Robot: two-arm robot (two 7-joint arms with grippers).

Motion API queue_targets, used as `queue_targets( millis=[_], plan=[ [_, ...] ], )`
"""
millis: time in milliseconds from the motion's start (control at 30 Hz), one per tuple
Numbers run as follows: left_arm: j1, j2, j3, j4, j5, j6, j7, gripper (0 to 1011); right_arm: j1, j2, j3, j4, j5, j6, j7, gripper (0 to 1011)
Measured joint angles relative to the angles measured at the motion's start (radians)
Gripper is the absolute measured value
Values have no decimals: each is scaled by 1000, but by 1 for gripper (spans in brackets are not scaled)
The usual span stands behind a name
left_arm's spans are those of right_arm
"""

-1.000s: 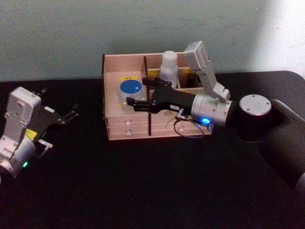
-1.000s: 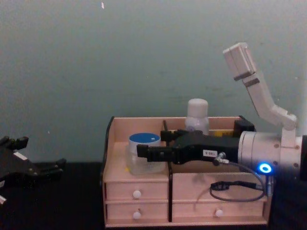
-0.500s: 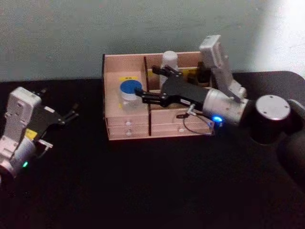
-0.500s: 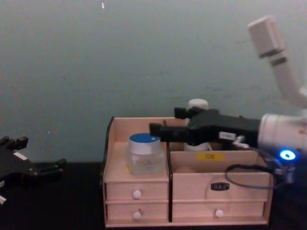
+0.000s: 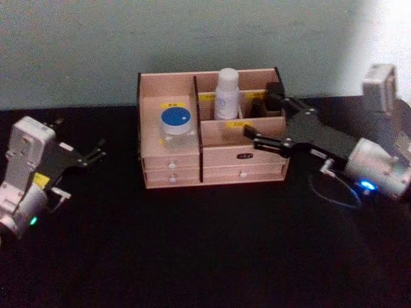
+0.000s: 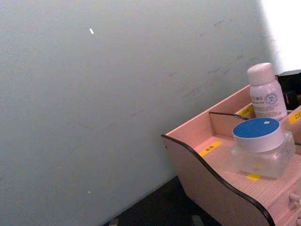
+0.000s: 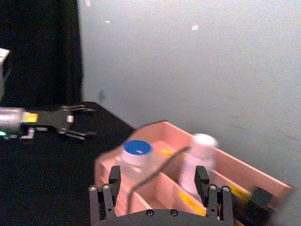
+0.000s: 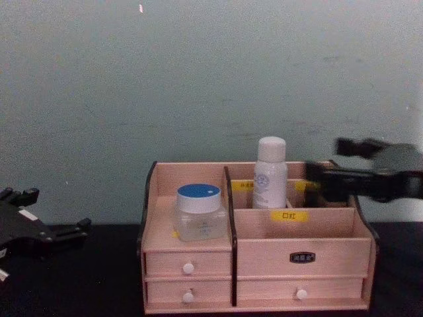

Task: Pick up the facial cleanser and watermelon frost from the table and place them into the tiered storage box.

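While the right gripper is reaching in from the right edge of the black table in the head view, its arm is lying nearly level, fingers spread wide and empty, pointing left at the right end of the tiered storage box. That box is sitting at the table's back edge near the middle, its long side running left to right along the wall. A blue-lidded jar is standing upright in the left compartment, and a white bottle is standing upright in the back compartment just right of the dark divider, long axis vertical. At the left edge the left gripper is resting low over the table, fingers parted and holding nothing, pointing right toward the box and well apart from it.

In the left wrist view, jar and bottle are both standing upright inside the box.

From the right wrist, the two fingers are standing wide apart, framing jar and bottle.

Seen from the chest, the right gripper is hovering level with the box's top rim at its right end; jar and bottle are standing upright.
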Motion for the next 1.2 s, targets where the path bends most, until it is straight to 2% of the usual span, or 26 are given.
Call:
queue_targets(
  millis=[67, 133, 233, 267, 367, 433, 467, 567, 600, 700, 833, 900, 967, 1000, 1033, 1100, 1200],
  plan=[
    [0, 0, 0, 0, 0, 0, 0, 1001, -46, 32, 36, -38, 4, -9, -34, 1000],
    [0, 0, 0, 0, 0, 0, 0, 1001, -75, 48, 60, -58, 5, -13, -60, 1000],
    [0, 0, 0, 0, 0, 0, 0, 1001, -143, 69, 118, -94, -9, -18, -146, 1000],
    [0, 0, 0, 0, 0, 0, 0, 1001, -143, 69, 118, -94, -9, -18, -146, 1000],
    [0, 0, 0, 0, 0, 0, 0, 1001, -203, 59, 168, -111, -52, -12, -266, 1000],
    [0, 0, 0, 0, 0, 0, 0, 1001, -222, 48, 183, -114, -77, -6, -322, 1000],
    [0, 0, 0, 0, 0, 0, 0, 1001, -237, 33, 192, -114, -104, -2, -374, 1000],
    [0, 0, 0, 0, 0, 0, 0, 1001, -251, 8, 201, -109, -142, 8, -444, 1000],
    [0, 0, 0, 0, 0, 0, 0, 1001, -257, -13, 203, -101, -170, 18, -494, 1000],
    [0, 0, 0, 0, 0, 0, 0, 1001, -258, -56, 201, -76, -235, 38, -588, 1000],
    [0, 0, 0, 0, 0, 0, 0, 1001, -239, -99, 186, -29, -299, 52, -659, 1000],
    [0, 0, 0, 0, 0, 0, 0, 1001, -228, -115, 178, -6, -323, 55, -679, 1000],
    [0, 0, 0, 0, 0, 0, 0, 1001, -198, -144, 160, 47, -368, 59, -708, 1000],
    [0, 0, 0, 0, 0, 0, 0, 1001, -198, -144, 160, 47, -368, 59, -708, 1000],
    [0, 0, 0, 0, 0, 0, 0, 1001, -185, -155, 150, 71, -391, 59, -719, 1000],
    [0, 0, 0, 0, 0, 0, 0, 1001, -166, -170, 141, 105, -412, 60, -724, 1000],
    [0, 0, 0, 0, 0, 0, 0, 1001, -151, -181, 138, 130, -419, 62, -722, 1000]
  ],
)
